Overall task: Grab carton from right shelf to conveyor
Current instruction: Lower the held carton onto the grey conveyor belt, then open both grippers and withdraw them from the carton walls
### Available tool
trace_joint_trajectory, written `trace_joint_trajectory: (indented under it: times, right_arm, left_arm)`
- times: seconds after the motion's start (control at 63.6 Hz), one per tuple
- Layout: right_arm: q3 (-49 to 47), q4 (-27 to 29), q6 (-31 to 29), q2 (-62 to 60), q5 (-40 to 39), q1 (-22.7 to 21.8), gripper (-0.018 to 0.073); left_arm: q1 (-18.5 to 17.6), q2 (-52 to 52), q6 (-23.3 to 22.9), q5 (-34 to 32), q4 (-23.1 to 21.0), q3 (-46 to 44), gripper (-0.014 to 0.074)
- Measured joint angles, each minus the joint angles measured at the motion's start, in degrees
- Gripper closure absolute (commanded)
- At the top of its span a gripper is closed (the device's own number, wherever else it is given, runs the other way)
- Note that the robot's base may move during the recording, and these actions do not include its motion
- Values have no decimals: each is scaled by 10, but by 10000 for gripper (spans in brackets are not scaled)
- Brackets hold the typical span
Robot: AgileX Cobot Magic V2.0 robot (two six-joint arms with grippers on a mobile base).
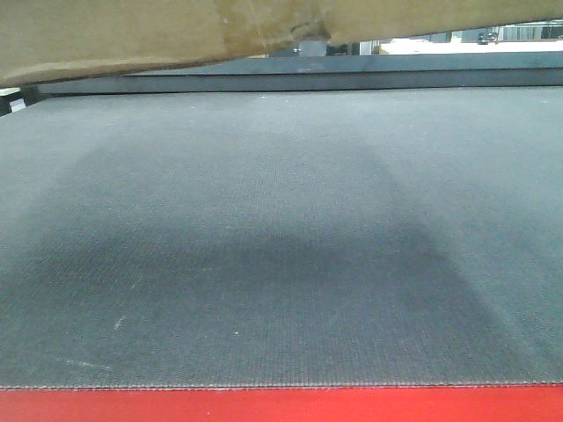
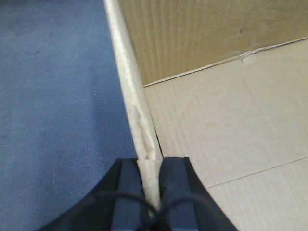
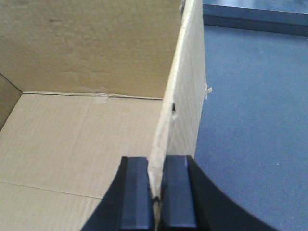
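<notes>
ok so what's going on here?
Both arms are holding the open carton by its walls. The left hand is shut on the top edge of one side wall, and the right hand is shut on the opposite wall. The belt shows on the outer side of each wall. In the front view the carton's underside sits above the belt and casts a shadow on it, so it looks held over the belt and not yet set down.
</notes>
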Motion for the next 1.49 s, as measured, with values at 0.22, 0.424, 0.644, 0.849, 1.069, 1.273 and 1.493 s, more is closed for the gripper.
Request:
trace_joint_trajectory:
  times: [0.22,0.424,0.644,0.849,1.069,1.273,1.493]
  right_arm:
    - [0,-4,0,1,0,0,629]
    - [0,-12,0,28,0,-11,629]
    - [0,6,0,92,6,-45,629]
    - [0,14,0,163,5,-63,629]
    - [0,14,0,233,-1,-72,599]
    - [0,10,-1,261,-4,-72,235]
    - [0,0,-2,262,-9,-75,-5]
  left_arm:
    - [13,1,0,-33,1,0,613]
    - [91,40,17,-61,-73,0,613]
    - [148,112,50,-79,-151,0,613]
    - [153,173,55,-99,-143,0,613]
    - [155,227,57,-118,-131,0,612]
    - [156,255,57,-124,-121,0,392]
    - [161,255,57,-130,-108,-5,-5]
